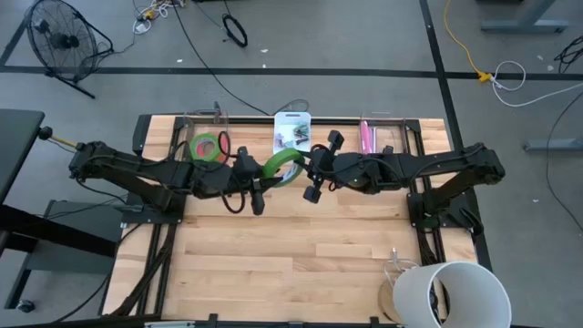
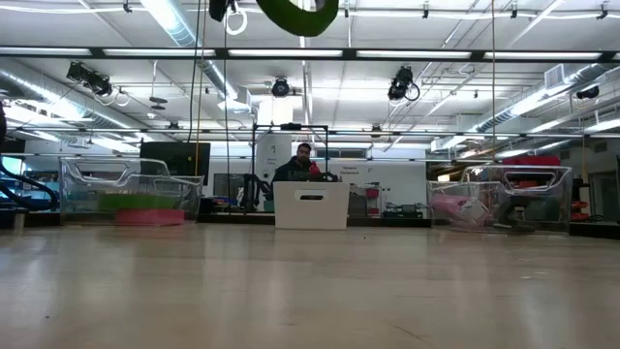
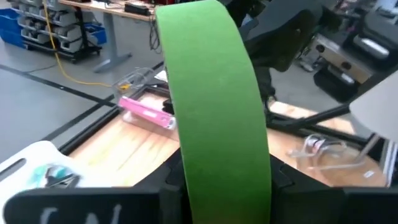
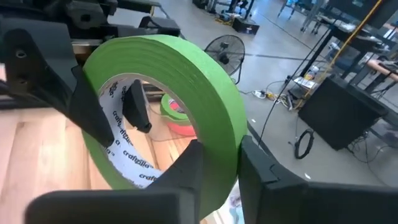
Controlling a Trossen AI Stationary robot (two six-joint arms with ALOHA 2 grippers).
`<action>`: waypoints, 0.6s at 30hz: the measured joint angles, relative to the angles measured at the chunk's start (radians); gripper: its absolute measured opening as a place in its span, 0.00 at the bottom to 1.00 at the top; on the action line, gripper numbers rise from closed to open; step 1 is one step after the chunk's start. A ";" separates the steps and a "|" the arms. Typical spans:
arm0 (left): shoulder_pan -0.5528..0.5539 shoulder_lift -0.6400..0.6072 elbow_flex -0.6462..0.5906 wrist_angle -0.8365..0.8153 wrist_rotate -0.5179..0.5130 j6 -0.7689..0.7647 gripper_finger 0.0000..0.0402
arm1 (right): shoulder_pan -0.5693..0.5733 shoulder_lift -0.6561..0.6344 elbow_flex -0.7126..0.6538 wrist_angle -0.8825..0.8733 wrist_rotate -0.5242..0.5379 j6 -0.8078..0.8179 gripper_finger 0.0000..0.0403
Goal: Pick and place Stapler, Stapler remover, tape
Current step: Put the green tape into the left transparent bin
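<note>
Green tape [image 1: 283, 165] between both tools, airborne

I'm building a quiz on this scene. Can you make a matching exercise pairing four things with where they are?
Things:
1. tilted green tape roll
2. flat-lying green tape roll
3. pink stapler
4. white bucket

Places:
A. clear bin on the right arm's side
B. table corner on the right arm's side, away from the bins
C. in the air between the two arms
D. clear bin on the left arm's side

Pairs: 1-C, 2-D, 3-A, 4-B
</note>
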 joint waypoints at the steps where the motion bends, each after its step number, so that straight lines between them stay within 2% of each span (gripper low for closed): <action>1: 0.009 -0.002 0.000 -0.013 0.004 0.005 0.25 | 0.002 0.000 0.000 -0.007 -0.009 -0.001 0.17; 5: 0.040 -0.004 -0.005 -0.095 0.013 0.017 0.25 | 0.014 -0.003 0.002 -0.060 -0.039 0.004 0.40; 10: 0.080 -0.009 -0.004 -0.206 -0.070 -0.013 0.25 | 0.010 -0.003 0.002 -0.208 0.049 0.072 0.61; 13: 0.116 -0.011 -0.004 -0.328 -0.147 -0.068 0.25 | 0.012 -0.003 0.002 -0.299 0.033 0.196 0.66; 18: 0.207 -0.013 -0.004 -0.526 -0.236 -0.158 0.25 | 0.022 -0.004 -0.047 -0.372 -0.096 0.358 0.68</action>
